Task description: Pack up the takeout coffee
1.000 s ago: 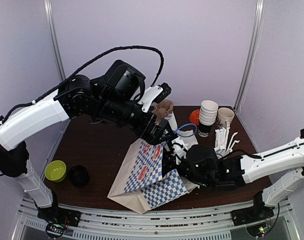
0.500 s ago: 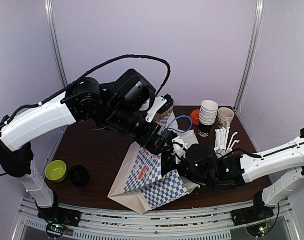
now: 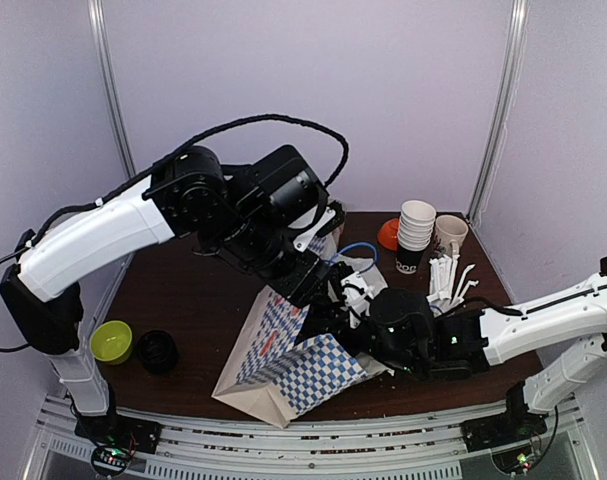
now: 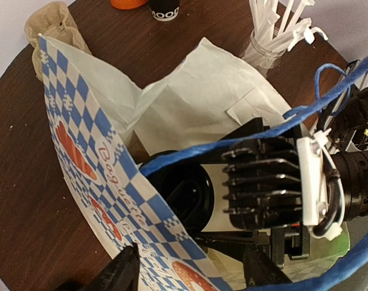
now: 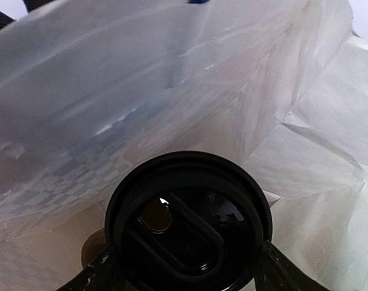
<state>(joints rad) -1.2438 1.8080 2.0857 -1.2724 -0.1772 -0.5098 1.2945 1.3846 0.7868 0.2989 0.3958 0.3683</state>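
Checked blue-and-white paper bag (image 3: 283,360): left gripper (image 4: 190,270) has swung down to its 6 o'clock rim, jaws narrowing, hold unclear. Right gripper (image 5: 184,270) clamps black-lidded disposable cup (image 5: 187,224) inside bag; packing looks nearly done.

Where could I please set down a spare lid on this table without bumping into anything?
Bare tabletop lies between the green bowl and the checked bag, toward the back left, under the left arm. The back right corner is crowded with stacked cups and a glass of straws.
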